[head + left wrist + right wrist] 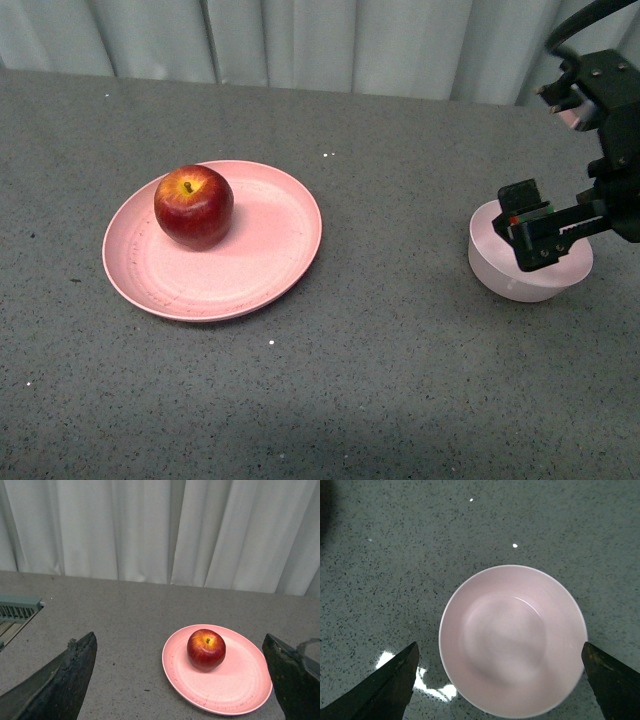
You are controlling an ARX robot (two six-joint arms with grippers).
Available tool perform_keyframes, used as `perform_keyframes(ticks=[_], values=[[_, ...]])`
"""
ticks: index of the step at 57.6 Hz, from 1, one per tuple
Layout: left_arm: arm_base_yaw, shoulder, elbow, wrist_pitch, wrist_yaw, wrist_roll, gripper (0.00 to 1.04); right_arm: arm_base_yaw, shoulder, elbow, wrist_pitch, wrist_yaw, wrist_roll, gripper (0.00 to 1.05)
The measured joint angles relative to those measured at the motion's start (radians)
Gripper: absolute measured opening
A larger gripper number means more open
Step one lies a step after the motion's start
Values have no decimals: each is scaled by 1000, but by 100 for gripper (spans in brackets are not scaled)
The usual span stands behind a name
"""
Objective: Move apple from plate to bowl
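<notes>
I see R gripper point(499, 649) spread wide and empty, just above the bowl point(512, 640). L gripper point(180, 639) also wide, holds nothing. The apple point(194, 206) sits on the plate point(265, 250), well apart from R gripper.

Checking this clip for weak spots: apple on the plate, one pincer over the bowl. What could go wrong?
The right pincer hangs open over the bowl, so an arm bringing the apple could hit it. The apple is round and glossy; it may slip or roll off the plate. The bowl looks only about half as wide again as it, so an off-centre drop might miss.
</notes>
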Motion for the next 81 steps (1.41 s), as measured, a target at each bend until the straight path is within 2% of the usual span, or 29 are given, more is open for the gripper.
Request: perform_keyframes(ticks=[31, 36, 55, 62, 81], values=[[0, 0, 0, 0, 0, 0, 98, 54, 232, 179, -71, 6, 48, 95], [0, 0, 0, 0, 0, 0, 98, 54, 248, 196, -78, 15, 57, 83], [0, 0, 0, 0, 0, 0, 98, 56, 262, 204, -91, 4, 72, 19], [0, 0, 0, 0, 0, 0, 98, 55, 262, 204, -91, 5, 76, 2], [0, 0, 0, 0, 0, 0, 98, 69, 223, 205, -106, -16, 73, 1]])
